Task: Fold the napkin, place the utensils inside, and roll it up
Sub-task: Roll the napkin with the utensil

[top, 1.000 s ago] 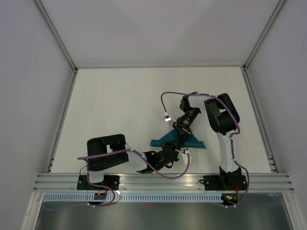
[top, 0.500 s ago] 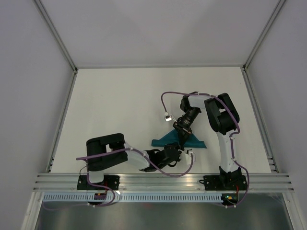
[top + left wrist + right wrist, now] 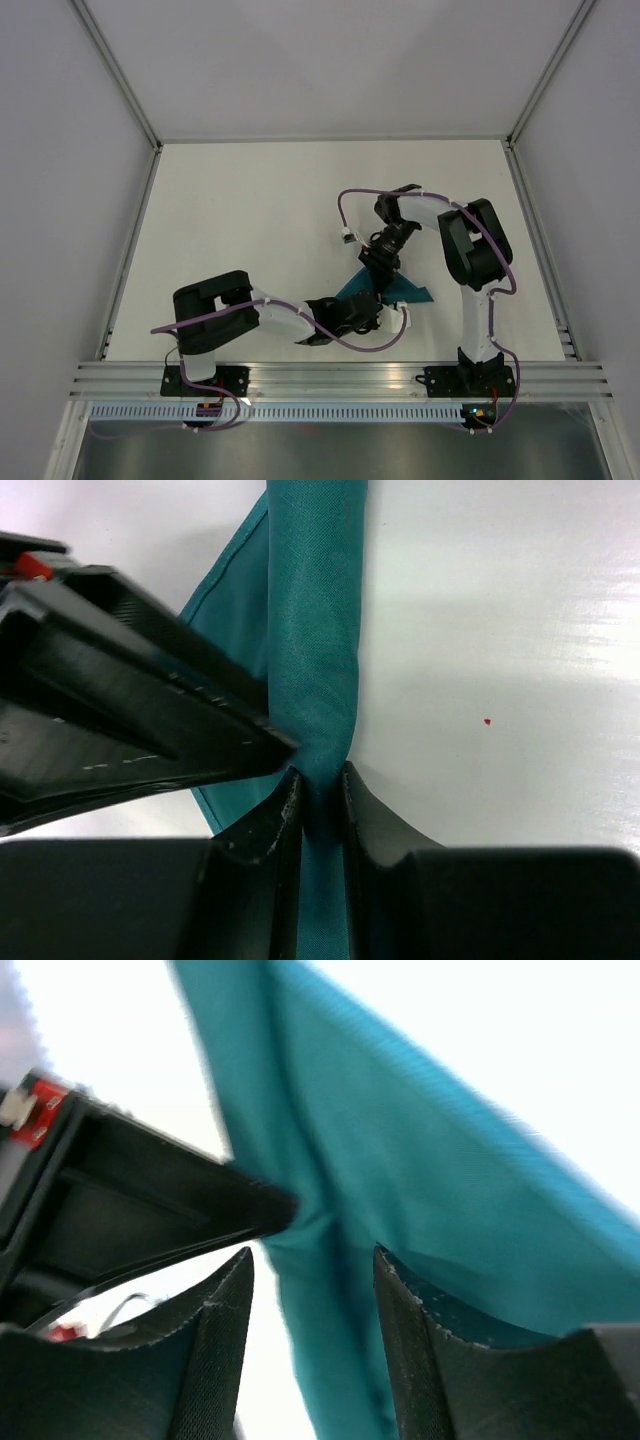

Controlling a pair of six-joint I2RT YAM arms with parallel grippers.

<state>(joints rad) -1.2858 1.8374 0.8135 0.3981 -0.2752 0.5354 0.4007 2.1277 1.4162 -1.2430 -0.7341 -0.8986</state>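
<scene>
The teal napkin (image 3: 405, 291) lies folded into a flat triangle near the table's front middle, mostly hidden under both grippers. My left gripper (image 3: 374, 308) is shut on it; in the left wrist view the napkin (image 3: 312, 670) runs up from the pinch of the gripper (image 3: 322, 792). My right gripper (image 3: 377, 276) meets it from the far side. In the right wrist view the gripper (image 3: 312, 1290) stands open astride the napkin (image 3: 400, 1170), with a gap beside the left fingertip.
The right gripper's black body (image 3: 120, 710) crowds the left of the left wrist view. The left gripper's body (image 3: 120, 1190) does the same in the right wrist view. A purple cable with a white plug (image 3: 346, 237) hangs behind the napkin.
My left arm has stayed at the napkin. The right arm has swung its elbow right and its gripper a little back. The napkin's left tip no longer shows.
</scene>
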